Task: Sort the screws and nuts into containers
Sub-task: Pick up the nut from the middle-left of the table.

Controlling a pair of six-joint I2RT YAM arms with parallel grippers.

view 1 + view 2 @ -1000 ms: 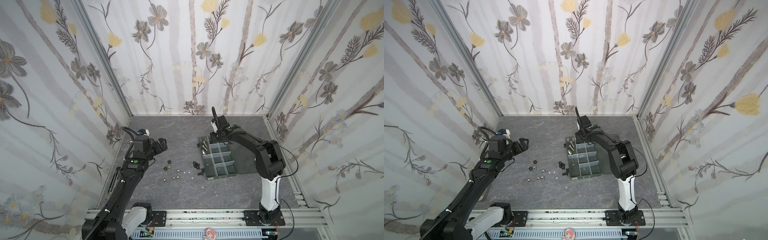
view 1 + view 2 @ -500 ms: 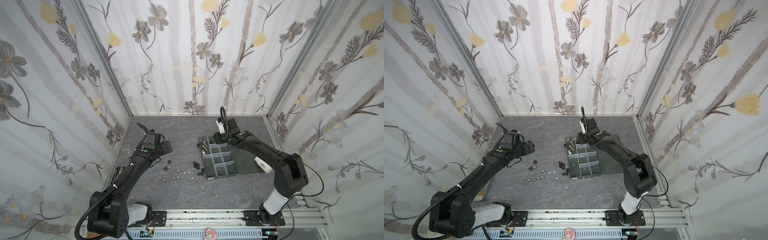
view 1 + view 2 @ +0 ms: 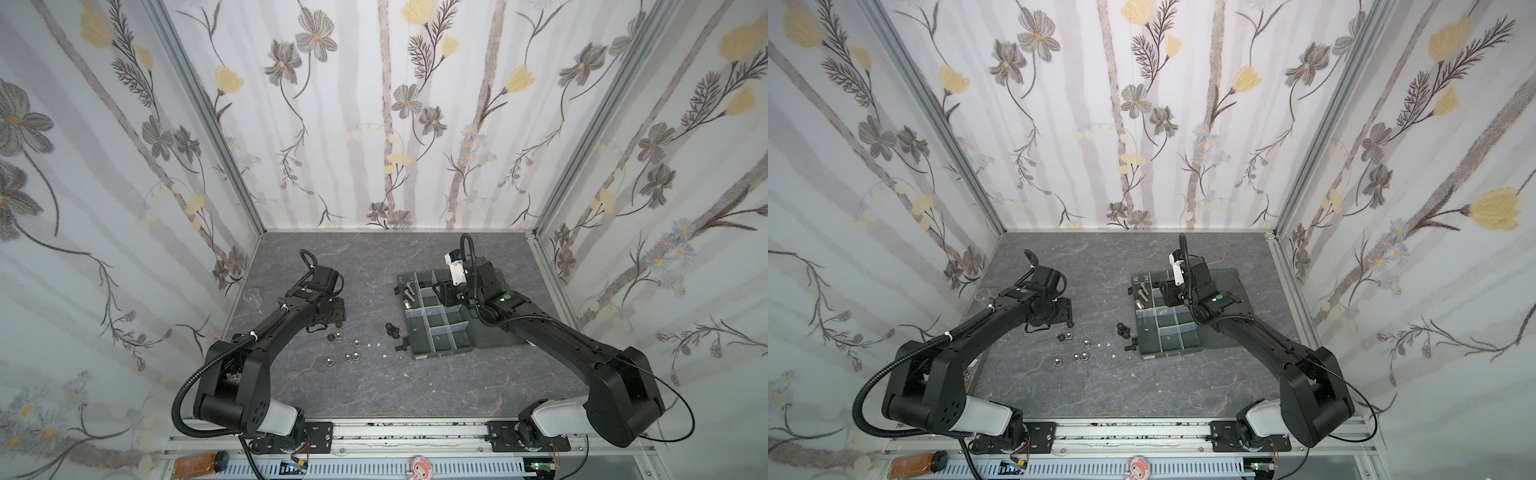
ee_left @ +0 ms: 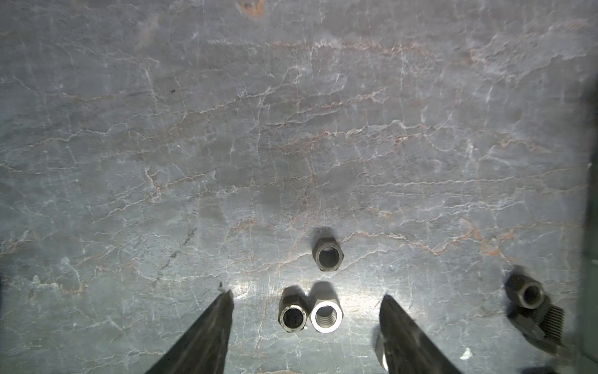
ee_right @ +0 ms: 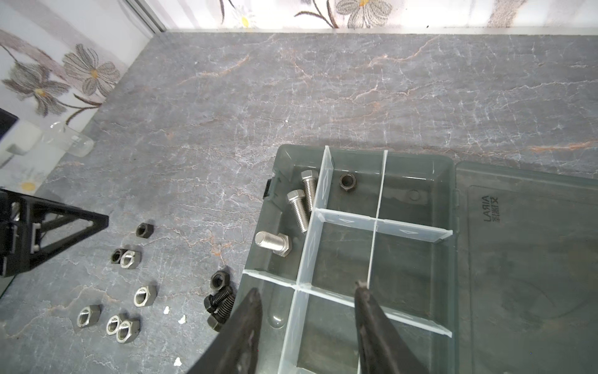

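A black nut (image 4: 293, 315) and a silver nut (image 4: 326, 315) lie touching on the table. My left gripper (image 4: 308, 294) is open above and behind both without touching them; it shows in a top view too (image 3: 332, 326). Three silver screws (image 5: 297, 210) lie in an end compartment of the dark grey organizer's containers (image 5: 417, 168), with one black nut (image 5: 348, 182) in the compartment beside it. My right gripper (image 5: 307, 289) hangs open and empty over the dividers, also seen in a top view (image 3: 442, 293).
Several loose silver nuts (image 5: 145, 295) and a black nut (image 5: 144, 230) are scattered on the table. Black screws (image 5: 220, 304) and a black nut (image 5: 220, 279) lie against the box's side. The lid (image 5: 517, 259) lies flat. A clear cup (image 3: 251, 296) stands by the left wall.
The left gripper has moved toward the front, nearer the pair of nuts, its jaws narrowing. The right gripper has drawn back from the box's far corner over the compartments.
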